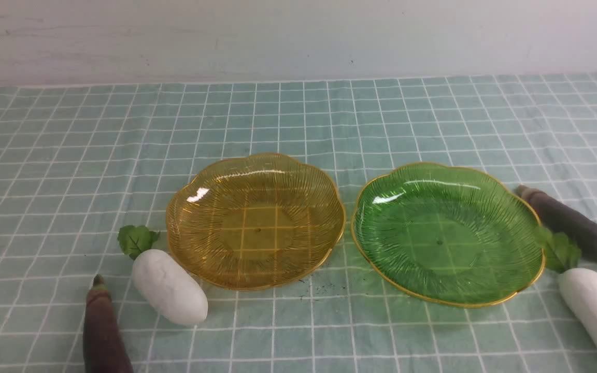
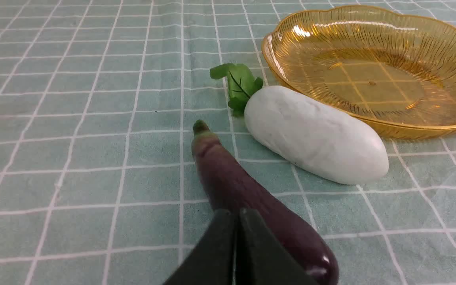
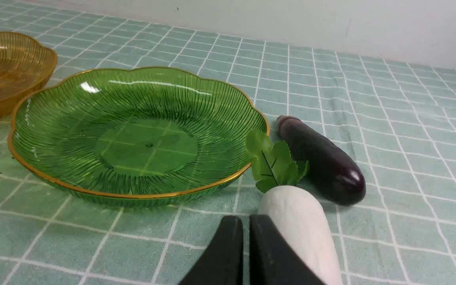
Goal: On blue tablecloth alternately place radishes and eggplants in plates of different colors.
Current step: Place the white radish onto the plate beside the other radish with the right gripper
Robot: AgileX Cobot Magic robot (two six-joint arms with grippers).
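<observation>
Two plates sit side by side at mid-table on the blue tablecloth (image 1: 70,155), rims close but apart.

- Amber plate (image 1: 189,217), on the left: nothing in it, only the cloth grid shows through the base.
- Green plate (image 1: 381,217), on the right: same, grid through the base and no contents.

All four vegetables lie on the cloth outside the plates.

- Left radish (image 1: 169,287): just beside the amber plate's near-left rim, leafy top pointing away. Can't tell if it touches the rim.
- Left eggplant (image 1: 102,331): near-left of that radish and apart from it, stem end pointing away, body cut off by the frame edge.
- Right eggplant (image 1: 573,228): just right of the green plate, stem end toward the far side.
- Right radish (image 1: 596,311): nearer than that eggplant, leaves lying between the plate rim and the eggplant, body running out of frame.

A few dark specks (image 1: 319,287) sit on the cloth, near side between the plates. A white wall (image 1: 298,36) stands behind.

Left gripper (image 2: 236,215): clenched, jaws pressed together on nothing, over the left eggplant's fat end; contact unclear. Right gripper (image 3: 246,221): also clenched on nothing, a thin slit between the jaws, just beside the right radish.
</observation>
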